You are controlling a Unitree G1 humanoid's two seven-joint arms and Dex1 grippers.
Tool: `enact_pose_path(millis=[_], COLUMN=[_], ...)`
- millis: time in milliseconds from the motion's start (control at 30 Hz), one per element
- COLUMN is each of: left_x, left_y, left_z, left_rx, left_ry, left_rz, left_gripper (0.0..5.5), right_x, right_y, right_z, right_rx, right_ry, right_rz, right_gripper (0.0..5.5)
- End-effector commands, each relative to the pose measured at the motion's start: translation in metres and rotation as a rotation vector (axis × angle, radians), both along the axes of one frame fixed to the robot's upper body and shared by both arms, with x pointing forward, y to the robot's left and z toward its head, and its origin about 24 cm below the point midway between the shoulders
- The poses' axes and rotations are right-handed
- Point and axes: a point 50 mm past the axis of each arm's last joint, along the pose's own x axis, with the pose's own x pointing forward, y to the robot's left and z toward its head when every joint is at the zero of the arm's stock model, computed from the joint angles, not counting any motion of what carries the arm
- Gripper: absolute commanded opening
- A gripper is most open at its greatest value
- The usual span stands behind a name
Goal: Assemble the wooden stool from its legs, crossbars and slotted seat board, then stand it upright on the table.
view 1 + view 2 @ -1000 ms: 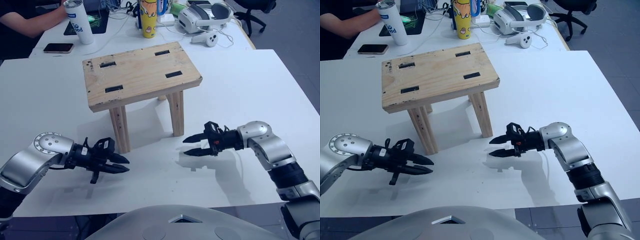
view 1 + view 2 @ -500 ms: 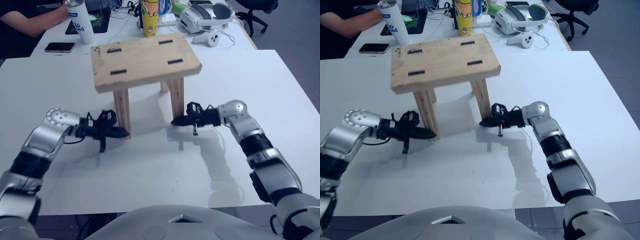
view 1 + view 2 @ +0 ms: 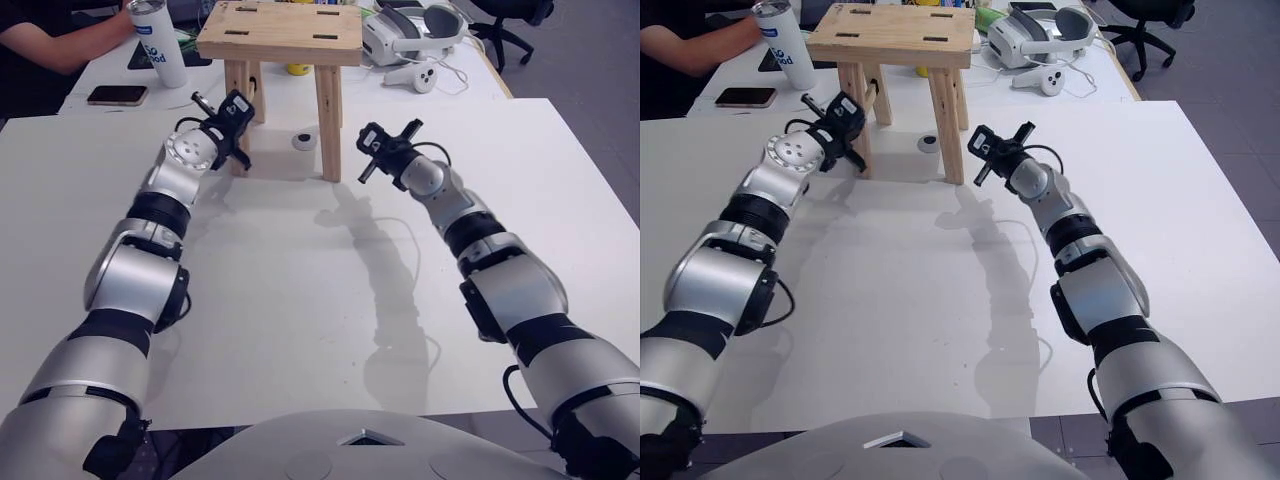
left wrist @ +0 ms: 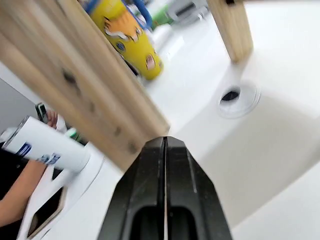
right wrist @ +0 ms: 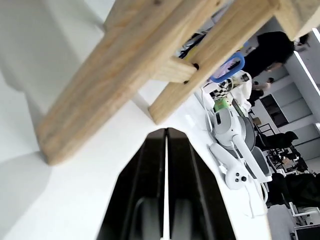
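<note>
Stool (image 3: 280, 32) stands upright near the far edge of the table (image 3: 300, 300). The left gripper (image 3: 236, 120) and right gripper (image 3: 370, 150) hover just beside its front legs (image 3: 328, 130), jaws pressed together. Best to draw both arms back gently – a nudged leg could topple it.

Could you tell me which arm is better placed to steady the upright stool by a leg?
Probably left: the left gripper sits right at the front left leg, while the right gripper stands apart from the front right leg.
</note>
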Motion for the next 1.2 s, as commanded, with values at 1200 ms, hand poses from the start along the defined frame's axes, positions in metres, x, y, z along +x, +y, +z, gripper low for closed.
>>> enact_pose_path(millis=[1200], left_x=[-0.048], left_y=[-0.017], left_z=[-0.013], left_rx=[-0.723], left_ry=[-0.219], left_rz=[0.347], left_gripper=[0.0], right_x=[-0.032], right_y=[-0.005], right_z=[0.0], right_rx=[0.789], right_ry=[0.042], right_rz=[-0.344], right_gripper=[0.03])
